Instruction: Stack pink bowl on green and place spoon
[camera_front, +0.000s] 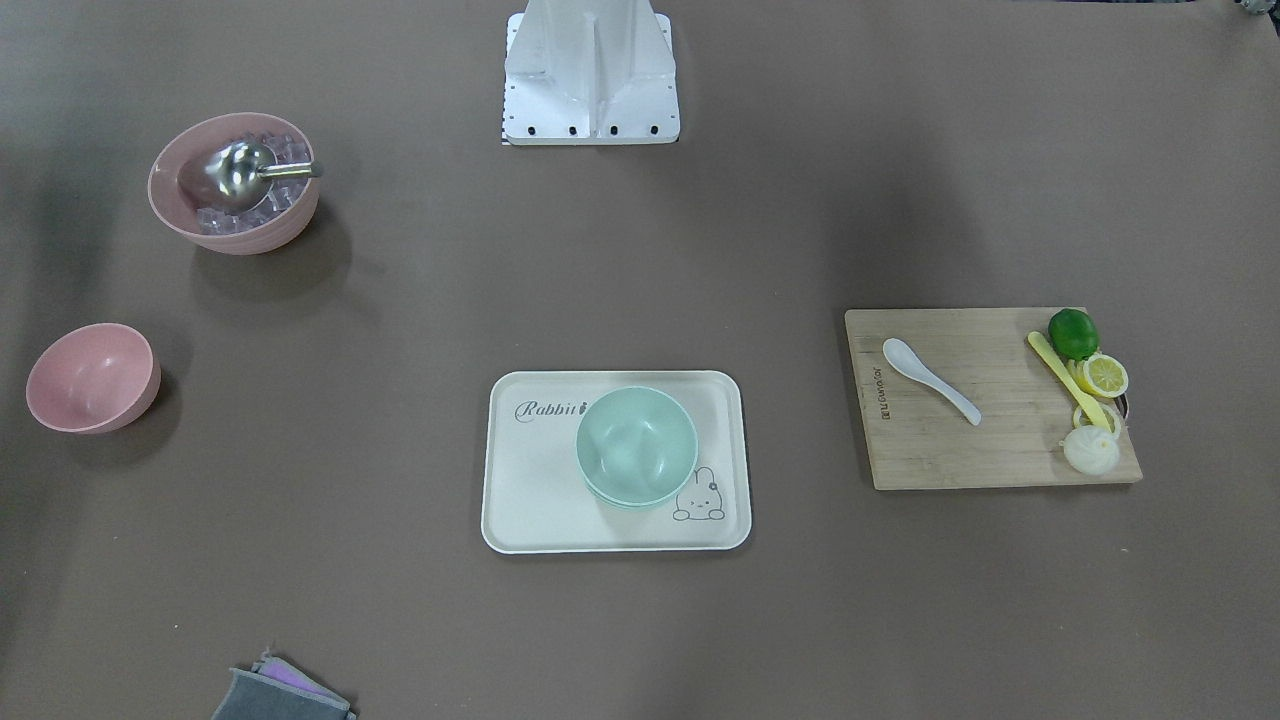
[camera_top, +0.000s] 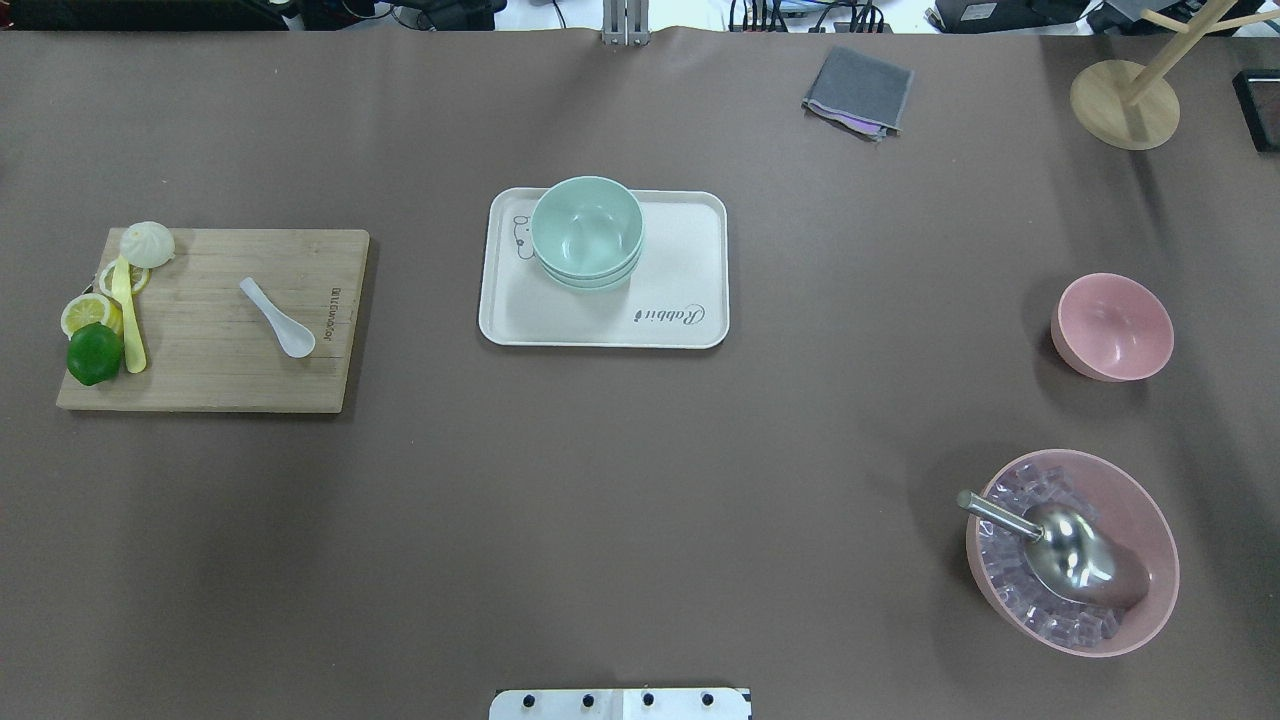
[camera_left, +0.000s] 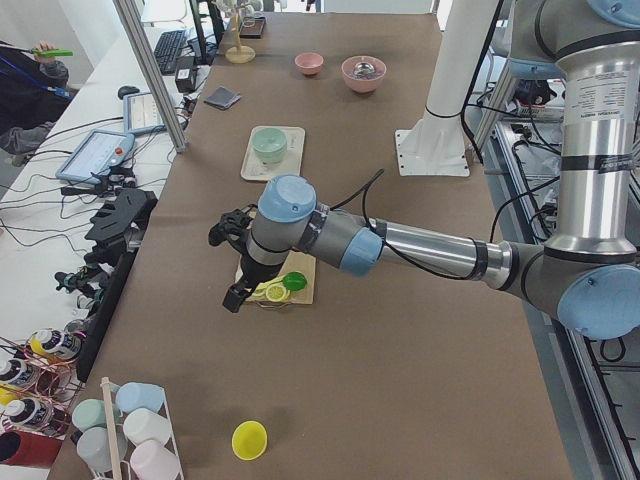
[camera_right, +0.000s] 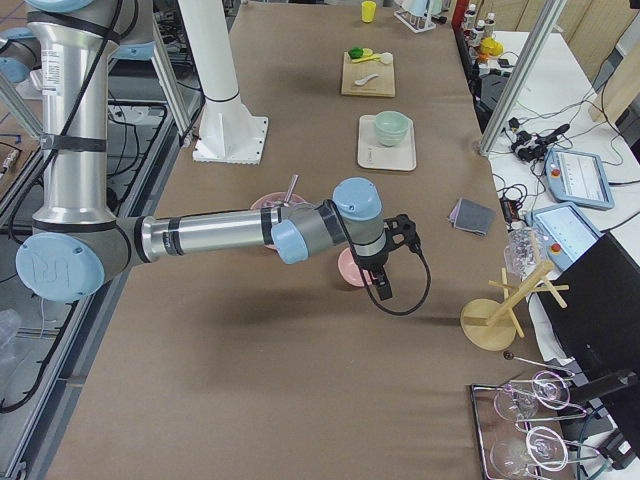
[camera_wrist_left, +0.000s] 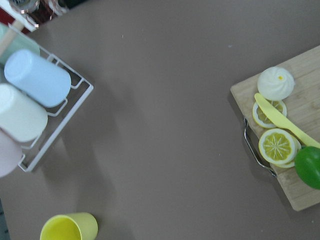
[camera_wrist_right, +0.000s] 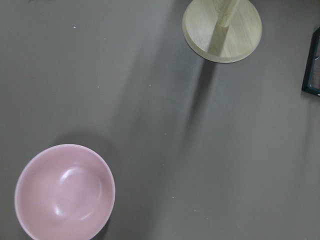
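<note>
- Pink bowl (camera_top: 1112, 327) is seen upright on the table (camera_top: 640, 480), well apart from the green bowl (camera_top: 587, 228) on the white tray (camera_top: 680, 290).
- The spoon (camera_top: 277, 317) is laid on the wooden board (camera_top: 220, 370).
- The left gripper (camera_left: 233, 299) and right gripper (camera_right: 383, 290) are shown in side views only; whether their fingers are apart cannot be told.

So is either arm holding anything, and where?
Apparently nothing: the small pink bowl sits free on the table, the white spoon lies on the cutting board.

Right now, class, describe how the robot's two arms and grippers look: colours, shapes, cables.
Both the left arm and right arm are silver tubes with grey joints and pale-blue round caps. The left gripper and right gripper are black, each trailing a black cable.
</note>
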